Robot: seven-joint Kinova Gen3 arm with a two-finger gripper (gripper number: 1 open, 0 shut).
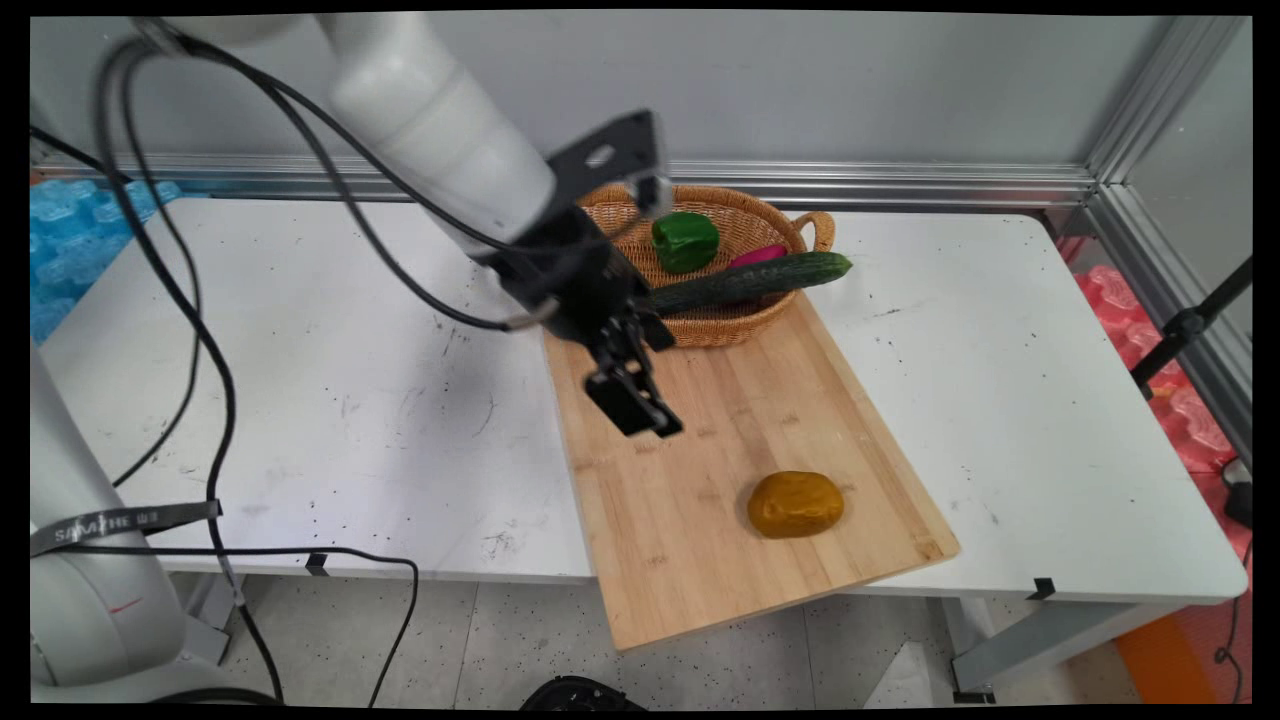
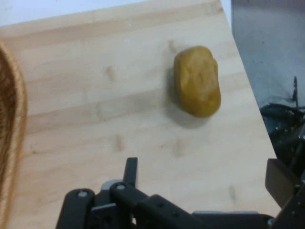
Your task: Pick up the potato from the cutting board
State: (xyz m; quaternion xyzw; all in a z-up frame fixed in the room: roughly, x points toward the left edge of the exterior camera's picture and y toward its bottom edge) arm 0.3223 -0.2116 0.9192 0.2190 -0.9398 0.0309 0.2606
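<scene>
My gripper (image 1: 642, 412) hovers over the upper left part of a wooden cutting board (image 1: 690, 560), open with nothing between its fingers. In the hand view the gripper (image 2: 205, 183) has its two fingers set wide apart above the board (image 2: 95, 95). A yellow-brown, potato-like lump (image 1: 795, 504) lies on the board toward its near right corner, apart from the gripper; from the hand it appears ahead and a little right as the lump (image 2: 197, 81). Just behind the gripper stands a wicker basket (image 1: 720, 325).
The basket holds a green pepper (image 1: 685, 240), a pink item (image 1: 757, 255) and a long cucumber (image 1: 760, 280) that sticks out over its right rim. The basket's edge (image 2: 12, 143) shows at the hand view's left. The board overhangs the table's (image 1: 300, 400) near edge. Black cables (image 1: 200, 340) hang at the left.
</scene>
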